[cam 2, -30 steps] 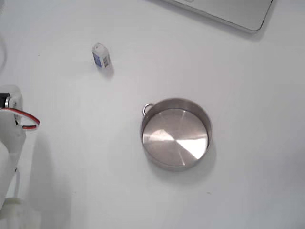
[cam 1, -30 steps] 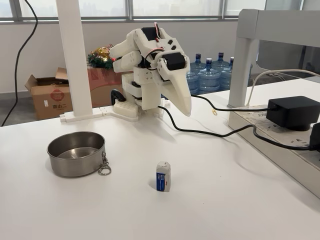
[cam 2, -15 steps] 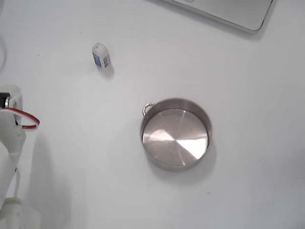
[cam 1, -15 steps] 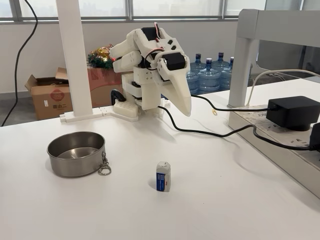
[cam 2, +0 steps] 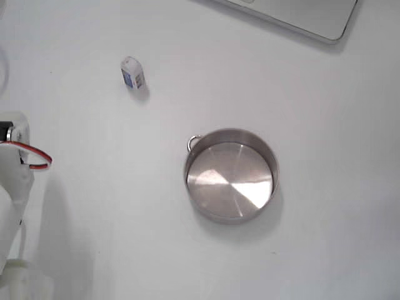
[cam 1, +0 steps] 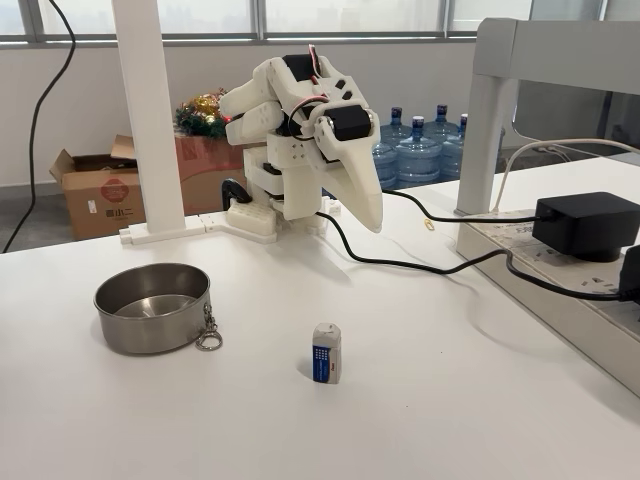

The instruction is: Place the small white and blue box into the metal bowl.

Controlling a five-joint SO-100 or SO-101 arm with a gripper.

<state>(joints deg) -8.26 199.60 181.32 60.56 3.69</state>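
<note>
The small white and blue box (cam 1: pixel 326 352) stands upright on the white table, blue face toward the camera; from above the box (cam 2: pixel 132 72) sits at the upper left. The metal bowl (cam 1: pixel 150 335) rests empty to its left, its chain clip (cam 1: pixel 208 335) hanging toward the box, and the bowl (cam 2: pixel 232 132) lies mid-frame from above. My white arm is folded back at the table's far side, with my gripper (cam 1: pixel 371 222) pointing down, shut and holding nothing, low over the table and well behind the box. Part of the arm (cam 2: pixel 14 187) with a red wire shows at the left edge.
A black cable (cam 1: pixel 420 264) runs across the table from the arm's base to a black power adapter (cam 1: pixel 586 224) on a white strip at the right. A white post (cam 1: pixel 150 120) stands at the back left. A laptop corner (cam 2: pixel 300 15) lies at the top.
</note>
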